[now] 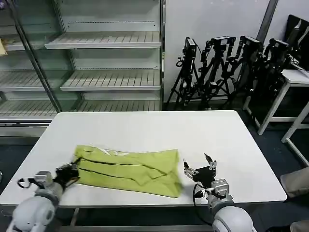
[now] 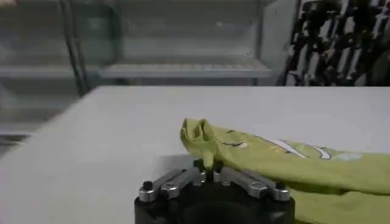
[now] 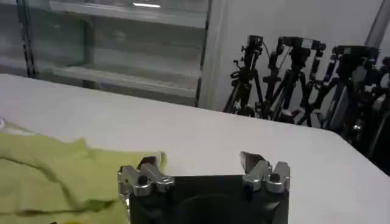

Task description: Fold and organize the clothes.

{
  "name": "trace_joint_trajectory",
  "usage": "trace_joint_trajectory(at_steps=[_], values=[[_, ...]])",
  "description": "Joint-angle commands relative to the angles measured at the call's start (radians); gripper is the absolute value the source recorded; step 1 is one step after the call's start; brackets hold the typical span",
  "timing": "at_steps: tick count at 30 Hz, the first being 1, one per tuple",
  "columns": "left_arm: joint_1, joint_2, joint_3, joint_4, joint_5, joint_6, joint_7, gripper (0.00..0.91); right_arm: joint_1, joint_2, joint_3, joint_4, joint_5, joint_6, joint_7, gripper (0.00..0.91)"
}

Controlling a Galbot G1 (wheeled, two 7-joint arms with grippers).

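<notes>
The clothes (image 1: 128, 169) are one lime T-shirt folded into a long band across the near half of the white table (image 1: 145, 130). My left gripper (image 1: 73, 170) is at the band's left end, shut on a pinch of the fabric; the wrist view shows the clothes (image 2: 286, 159) bunched up between the closed tips of the left gripper (image 2: 207, 167). My right gripper (image 1: 199, 165) stands open just off the band's right end, above bare table. In its wrist view the right gripper (image 3: 196, 161) has its jaws wide apart, one tip by the edge of the clothes (image 3: 67, 173).
Metal shelving (image 1: 104, 79) stands behind the table. Black tripods (image 1: 217, 67) crowd the back right, next to another white table (image 1: 294, 77). The near table edge runs just below both grippers.
</notes>
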Motion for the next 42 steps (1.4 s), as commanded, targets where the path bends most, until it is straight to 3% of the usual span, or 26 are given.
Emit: trace_joint_trajectory(at_steps=[1, 7, 10, 13, 23, 32, 42], values=[[-0.007, 0.151, -0.134, -0.005, 0.135, 0.050, 0.039, 0.010, 0.013, 0.003, -0.002, -0.006, -0.003, 0.003, -0.002, 0.907], [0.027, 0.096, 0.007, -0.204, 0.148, 0.057, 0.028, 0.010, 0.007, -0.004, 0.006, 0.000, -0.011, 0.009, -0.004, 0.907], [0.035, 0.068, 0.126, -0.319, -0.009, 0.058, -0.020, 0.010, -0.005, -0.016, 0.027, 0.009, -0.011, 0.011, -0.004, 0.907], [0.014, 0.043, 0.225, -0.380, -0.041, 0.057, -0.032, 0.010, -0.021, -0.023, 0.057, 0.020, -0.014, 0.012, -0.006, 0.907], [-0.076, -0.031, 0.473, -0.338, 0.013, 0.056, -0.032, 0.010, -0.103, -0.068, 0.246, 0.127, -0.006, 0.001, -0.018, 0.907], [-0.147, -0.066, 0.593, -0.222, 0.106, 0.056, -0.054, 0.010, -0.114, -0.043, 0.253, 0.130, -0.014, -0.004, -0.022, 0.907], [-0.201, -0.068, 0.580, -0.132, 0.127, 0.057, -0.094, 0.010, -0.105, -0.036, 0.237, 0.117, -0.017, -0.004, -0.021, 0.907]])
